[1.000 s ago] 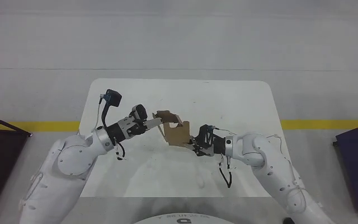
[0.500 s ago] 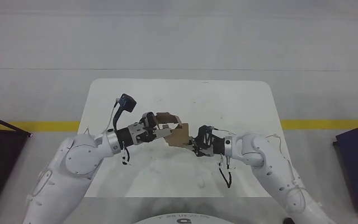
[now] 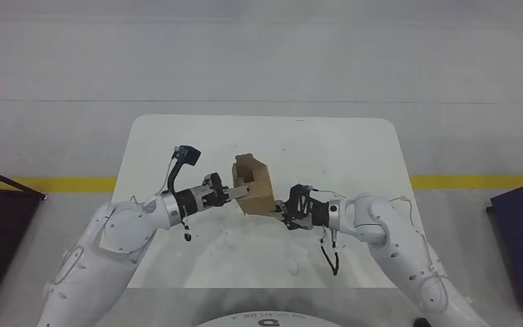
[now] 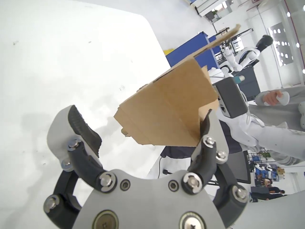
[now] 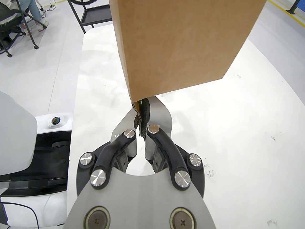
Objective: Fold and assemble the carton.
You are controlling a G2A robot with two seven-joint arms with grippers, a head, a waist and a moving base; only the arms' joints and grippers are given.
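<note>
White surface (image 3: 343, 147) with rounded corners, small dark scuffs (image 5: 210, 173) on it, yellow floor line (image 3: 466, 181) either side, black metal rack (image 5: 97, 16) beyond one end, blue partition (image 4: 177, 57) behind.

carton (image 3: 253, 186): between the two grippers, over the middle of the table (image 3: 343, 147)
left gripper (image 3: 243, 191): at the carton's left side, fingers spread wide
left gripper (image 4: 143, 125) vs carton (image 4: 164, 110): carton just ahead of the fingertips; one finger (image 4: 206, 126) touches a carton edge, the other finger (image 4: 79, 126) stands apart from it, beside the carton
right gripper (image 3: 283, 208): at the carton's right near corner, opposite the left gripper
right gripper (image 5: 142, 111) vs carton (image 5: 185, 32): carton straight ahead and above the fingertips; its lower corner edge pinched between the closed fingers
table (image 5: 238, 125): below both grippers and the carton
</note>
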